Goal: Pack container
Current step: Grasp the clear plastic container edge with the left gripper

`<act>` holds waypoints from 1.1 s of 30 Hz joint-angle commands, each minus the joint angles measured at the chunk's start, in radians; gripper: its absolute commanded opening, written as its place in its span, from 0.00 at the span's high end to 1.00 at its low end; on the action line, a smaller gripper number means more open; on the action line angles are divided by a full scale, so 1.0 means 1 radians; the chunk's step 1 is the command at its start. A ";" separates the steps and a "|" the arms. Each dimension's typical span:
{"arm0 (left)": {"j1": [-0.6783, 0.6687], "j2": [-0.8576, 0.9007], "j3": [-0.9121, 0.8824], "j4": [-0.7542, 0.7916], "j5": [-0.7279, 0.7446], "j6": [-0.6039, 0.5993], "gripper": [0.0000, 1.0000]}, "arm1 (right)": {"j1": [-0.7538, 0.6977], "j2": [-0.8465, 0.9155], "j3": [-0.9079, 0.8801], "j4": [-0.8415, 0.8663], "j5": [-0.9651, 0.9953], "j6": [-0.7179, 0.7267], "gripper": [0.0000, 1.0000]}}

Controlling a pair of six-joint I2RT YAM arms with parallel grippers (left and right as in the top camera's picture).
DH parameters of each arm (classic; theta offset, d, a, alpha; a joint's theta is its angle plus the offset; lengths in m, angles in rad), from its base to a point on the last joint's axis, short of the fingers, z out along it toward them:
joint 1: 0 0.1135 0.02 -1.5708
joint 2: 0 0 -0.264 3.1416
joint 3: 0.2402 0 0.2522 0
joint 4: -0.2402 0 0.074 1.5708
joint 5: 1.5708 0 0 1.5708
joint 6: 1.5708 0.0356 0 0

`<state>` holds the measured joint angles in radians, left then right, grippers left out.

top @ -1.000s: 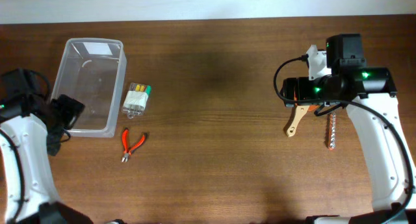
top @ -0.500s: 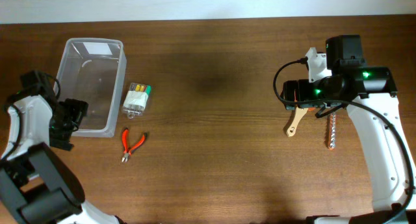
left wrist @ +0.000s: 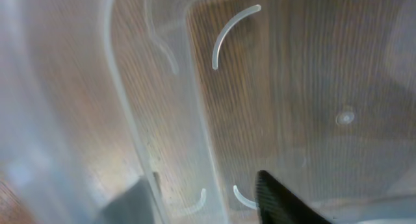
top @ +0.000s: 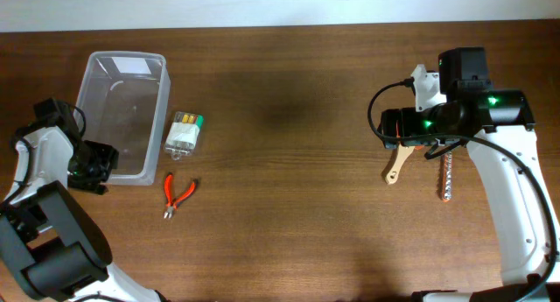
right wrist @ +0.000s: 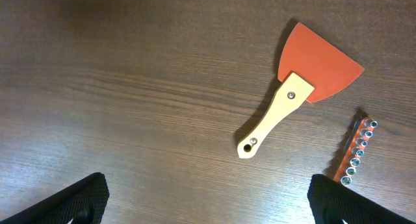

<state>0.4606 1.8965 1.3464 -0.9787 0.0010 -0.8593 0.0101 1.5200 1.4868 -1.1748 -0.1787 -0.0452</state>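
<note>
The container is a clear plastic bin standing open at the table's back left with nothing in it. My left gripper is at its near left corner. In the left wrist view the left gripper straddles the container's wall. One finger shows blurred through the plastic on the outside. The dark finger stands inside, a small gap off the wall. My right gripper hangs open over bare wood at the right; in the wrist view the right gripper holds nothing.
A battery pack and red pliers lie just right of the bin. An orange-bladed scraper with a wooden handle and an orange strip of bits lie under the right arm, the scraper left of the strip.
My left arm has swung in at the bin's near left corner and its jaws have narrowed around the wall. The right arm has not moved.
</note>
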 commanded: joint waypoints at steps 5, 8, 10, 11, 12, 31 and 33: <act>-0.002 0.002 0.016 -0.001 0.004 -0.005 0.68 | 0.002 0.006 0.023 0.000 -0.002 -0.007 0.01; -0.002 0.002 0.016 -0.001 0.004 -0.005 0.71 | 0.002 0.006 0.023 0.000 -0.002 -0.007 0.01; -0.002 0.002 0.016 -0.001 0.004 -0.004 0.72 | 0.002 0.006 0.023 0.000 -0.002 -0.007 0.01; -0.002 0.002 0.016 -0.002 0.004 -0.004 0.73 | 0.002 0.006 0.023 0.000 -0.002 -0.007 0.01; -0.002 0.002 0.016 -0.003 0.005 -0.004 0.74 | 0.002 0.006 0.023 0.000 -0.002 -0.007 0.01; -0.002 0.002 0.016 -0.002 0.049 -0.035 0.98 | 0.002 0.006 0.023 -0.008 -0.002 -0.008 0.01; -0.002 0.001 0.016 0.001 0.053 -0.042 0.98 | 0.002 0.006 0.023 -0.008 -0.002 -0.008 0.01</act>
<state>0.4595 1.8961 1.3548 -0.9722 0.0540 -0.8799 0.0101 1.5200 1.4868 -1.1790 -0.1787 -0.0490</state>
